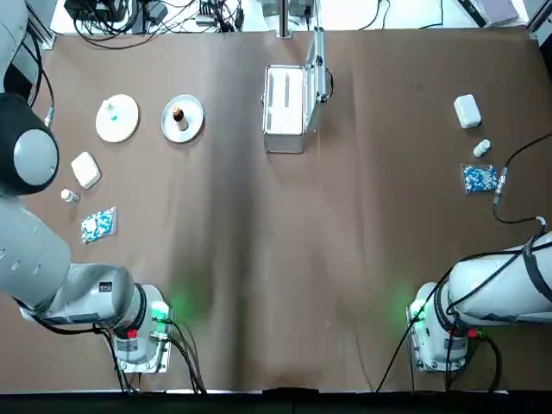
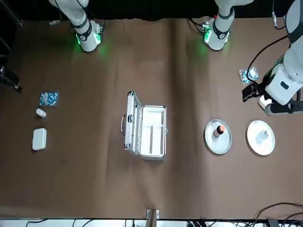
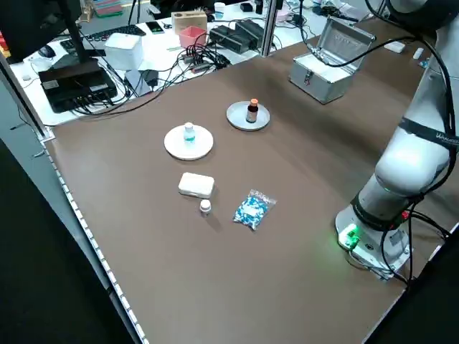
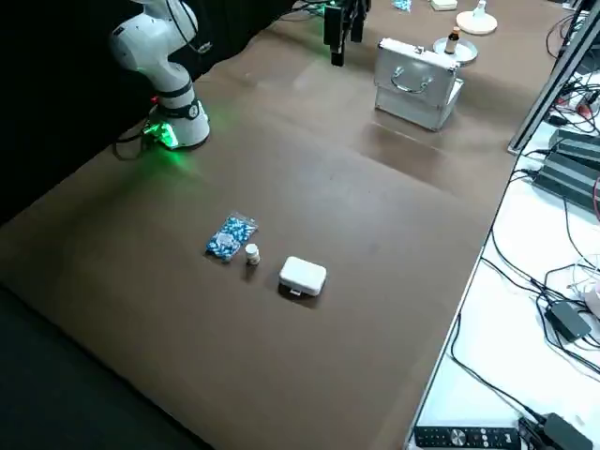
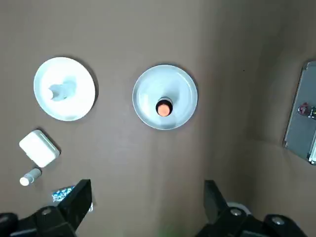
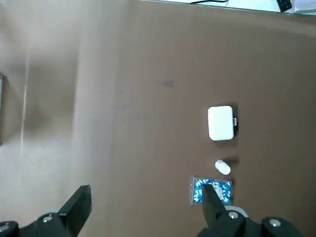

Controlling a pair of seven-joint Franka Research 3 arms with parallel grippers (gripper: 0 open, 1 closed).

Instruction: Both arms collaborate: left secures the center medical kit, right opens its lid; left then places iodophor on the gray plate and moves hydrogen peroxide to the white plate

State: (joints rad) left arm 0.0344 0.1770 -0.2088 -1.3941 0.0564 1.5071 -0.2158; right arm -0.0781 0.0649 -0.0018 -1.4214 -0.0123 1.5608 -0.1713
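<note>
Standing on their plates, the iodophor (image 5: 164,107) on the gray plate (image 5: 183,81) and hydrogen peroxide (image 5: 60,92) on the white plate (image 5: 79,71) look light, rigid and easily tipped; each is best pinched around its body. Left gripper (image 5: 147,202) hovers high over them, fingers spread wide, empty. Right gripper (image 6: 146,207) is likewise wide and empty. The medical kit's lid (image 1: 317,62) stands open.

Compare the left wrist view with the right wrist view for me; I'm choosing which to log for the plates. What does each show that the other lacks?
Only the left wrist view shows the iodophor on the gray plate and the hydrogen peroxide on the white plate, beyond the open left claw. Only the right wrist view shows the open right claw. Both show a white box, a small vial, a blue packet and brown tabletop.
</note>
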